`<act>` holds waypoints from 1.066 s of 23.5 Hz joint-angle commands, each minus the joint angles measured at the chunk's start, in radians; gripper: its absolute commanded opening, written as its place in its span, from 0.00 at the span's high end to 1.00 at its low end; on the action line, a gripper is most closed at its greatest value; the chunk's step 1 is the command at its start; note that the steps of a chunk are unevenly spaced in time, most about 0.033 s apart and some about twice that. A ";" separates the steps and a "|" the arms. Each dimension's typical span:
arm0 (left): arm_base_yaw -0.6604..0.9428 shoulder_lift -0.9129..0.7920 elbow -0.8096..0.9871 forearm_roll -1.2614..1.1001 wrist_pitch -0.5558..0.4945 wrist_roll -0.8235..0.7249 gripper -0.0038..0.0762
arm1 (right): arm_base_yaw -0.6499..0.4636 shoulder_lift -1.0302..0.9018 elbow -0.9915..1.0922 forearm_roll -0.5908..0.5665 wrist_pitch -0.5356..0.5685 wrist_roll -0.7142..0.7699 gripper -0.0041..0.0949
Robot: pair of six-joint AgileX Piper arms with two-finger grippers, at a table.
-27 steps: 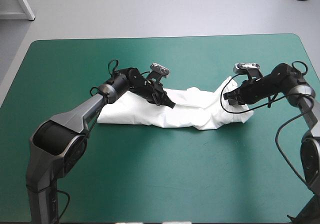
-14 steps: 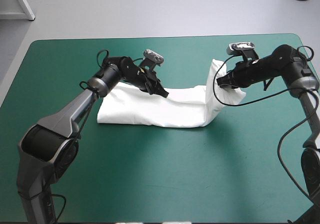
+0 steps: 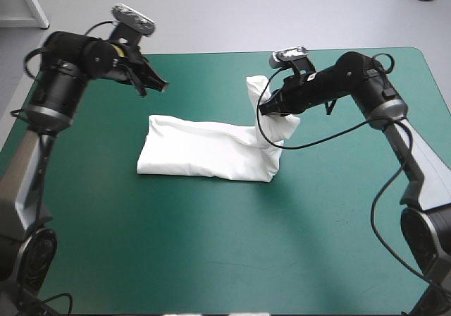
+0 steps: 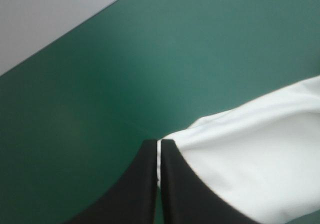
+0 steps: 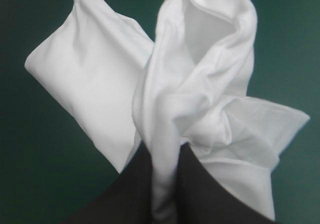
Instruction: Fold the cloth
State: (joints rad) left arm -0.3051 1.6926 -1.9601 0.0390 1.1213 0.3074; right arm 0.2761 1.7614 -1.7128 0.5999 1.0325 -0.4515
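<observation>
Shows a white T-shirt (image 3: 201,150) folded into a long band, lying across the middle of a table with a teal-green cover (image 3: 211,245); shows the band's right end pulled up off the cover and clamped between the black fingers (image 5: 131,196) of the right gripper (image 3: 266,110), with loose folds spilling round the fingertips in the right wrist view; shows the left gripper (image 3: 161,86) raised above the far left part of the table, well apart from the shirt, fingers pressed together and holding nothing.

Looks like the crosswise fold is in hand: right end lifted, not yet laid over the left end. Calls next, most likely, for carrying that end leftwards over the flat part, lowering it so the edges line up, then letting go; risks a bunched or skewed top layer, given the crumpled cloth at the grip.
</observation>
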 commanded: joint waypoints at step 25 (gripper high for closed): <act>0.103 -0.186 -0.032 0.000 0.024 -0.016 0.93 | 0.354 0.524 -0.748 0.134 0.028 0.102 0.82</act>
State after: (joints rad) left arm -0.2022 1.5350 -1.9688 0.0535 1.1975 0.3007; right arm 0.6269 2.3554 -2.4227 0.6257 1.1095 -0.3033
